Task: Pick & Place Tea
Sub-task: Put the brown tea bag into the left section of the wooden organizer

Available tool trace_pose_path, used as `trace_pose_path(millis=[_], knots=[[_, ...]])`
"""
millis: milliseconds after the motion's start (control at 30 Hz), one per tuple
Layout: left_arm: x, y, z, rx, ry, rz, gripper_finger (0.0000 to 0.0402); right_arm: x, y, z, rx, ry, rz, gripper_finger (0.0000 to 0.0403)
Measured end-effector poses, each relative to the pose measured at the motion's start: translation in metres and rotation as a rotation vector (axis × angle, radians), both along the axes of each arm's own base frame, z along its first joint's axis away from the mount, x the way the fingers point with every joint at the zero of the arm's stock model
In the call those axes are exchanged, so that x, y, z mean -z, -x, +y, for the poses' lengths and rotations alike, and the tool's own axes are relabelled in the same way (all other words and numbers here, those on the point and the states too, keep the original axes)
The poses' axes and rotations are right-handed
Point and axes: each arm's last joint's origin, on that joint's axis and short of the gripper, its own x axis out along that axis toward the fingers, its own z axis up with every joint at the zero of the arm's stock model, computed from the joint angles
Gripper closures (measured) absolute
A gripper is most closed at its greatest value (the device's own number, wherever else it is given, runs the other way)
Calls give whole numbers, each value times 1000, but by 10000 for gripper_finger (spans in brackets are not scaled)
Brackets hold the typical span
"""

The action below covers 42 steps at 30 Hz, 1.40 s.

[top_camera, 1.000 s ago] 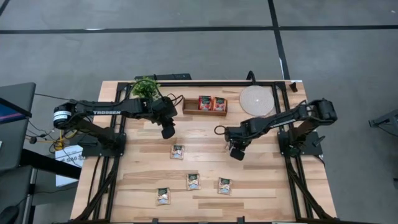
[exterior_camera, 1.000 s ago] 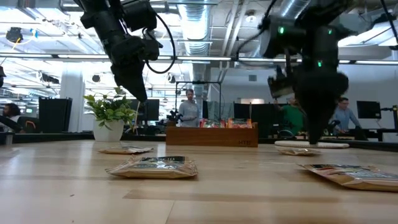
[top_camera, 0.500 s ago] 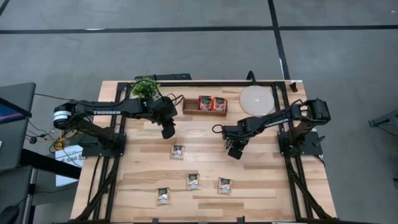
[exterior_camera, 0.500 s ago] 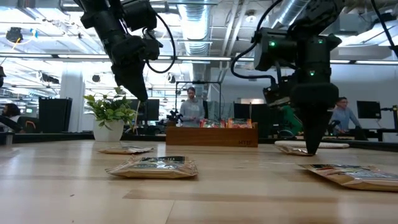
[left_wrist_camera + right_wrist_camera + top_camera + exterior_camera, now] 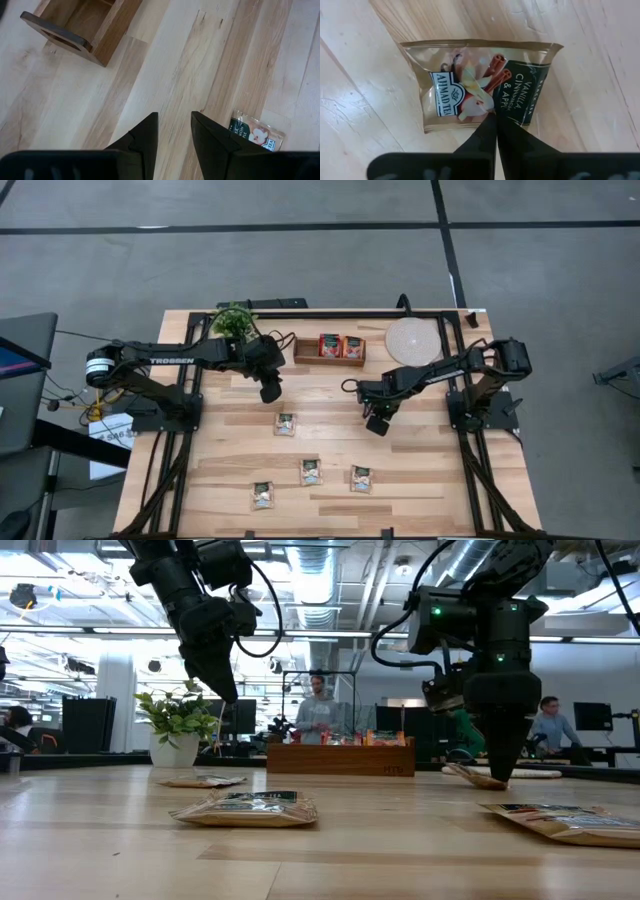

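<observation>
Right gripper (image 5: 495,131) pinches a tea sachet (image 5: 480,82), label readable only wrist-side.

The high view looks straight down on the whole wooden table (image 5: 230,465) from well above, both arms in frame. The low view sits at tabletop height, facing level across the boards toward the wooden tray (image 5: 340,757) and the office behind. Each wrist view looks close down past its own fingers at the tabletop; the left wrist view shares the tray's corner (image 5: 75,30) with both fixed views.
</observation>
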Motion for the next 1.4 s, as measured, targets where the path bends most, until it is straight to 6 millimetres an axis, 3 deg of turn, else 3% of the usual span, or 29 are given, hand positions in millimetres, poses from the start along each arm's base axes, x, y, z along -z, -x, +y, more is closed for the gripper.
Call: trace_pose_path(millis=[467,733,967,1167,1400], knots=[[-8,-11,-3,75,137,-168,291,-41,13,5,-10,72,-100,402],[-23,-24,0,5,213,-386,291,-83,-10,25,-139,345,-227,403],[-45,-35,-2,70,379,-628,291,-127,-30,34,-237,613,-369,403],[-60,-40,-1,7,509,-778,291,-155,-43,33,-292,674,-471,403],[-64,-44,-13,-60,556,-816,291,-175,-50,29,-309,721,-543,403]])
